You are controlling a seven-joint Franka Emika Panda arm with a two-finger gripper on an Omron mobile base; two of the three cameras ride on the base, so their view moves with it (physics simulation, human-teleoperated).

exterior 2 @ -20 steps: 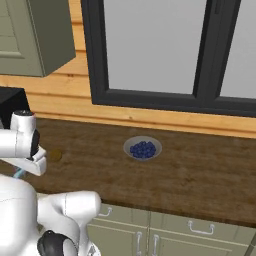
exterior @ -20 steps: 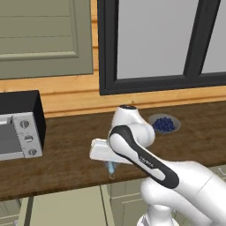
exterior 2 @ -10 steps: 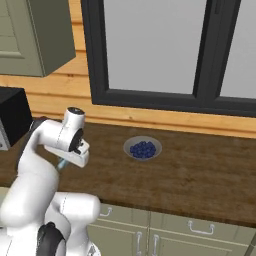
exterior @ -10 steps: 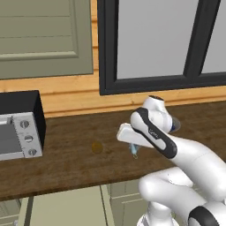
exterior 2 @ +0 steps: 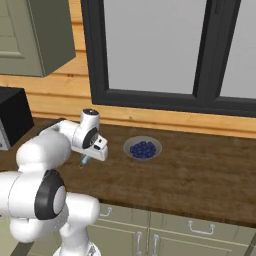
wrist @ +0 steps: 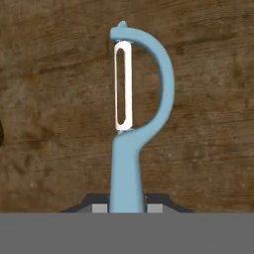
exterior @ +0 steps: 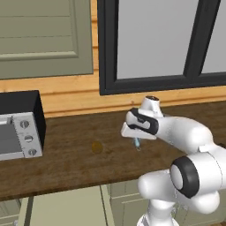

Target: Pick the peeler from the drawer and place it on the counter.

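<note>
Peeler [wrist: 130,149]: I find it clamped by its handle between the fingers [wrist: 101,207], held over the worktop [exterior: 79,163] and not yet resting on it. Its long axis runs crosswise to the fingers, roughly parallel to the wood below, loop head out to one side. In the base views it lies about level beneath the gripper [exterior: 137,142], tip toward the counter's front edge and just above the boards, so I judge the coming move to be a short descent followed by release.

Condition of the peeler: slim light-blue handle widening into a curved loop, with a narrow silver blade set along the straight side. No damage seen.

Surroundings, taken from the peeler: a small round brown spot [exterior: 96,147] lies near it on the worktop, on the side toward the microwave [exterior: 18,126]. A bowl of blue fruit [exterior 2: 143,148] sits near on the opposite side. The wood directly under the peeler is bare.
</note>
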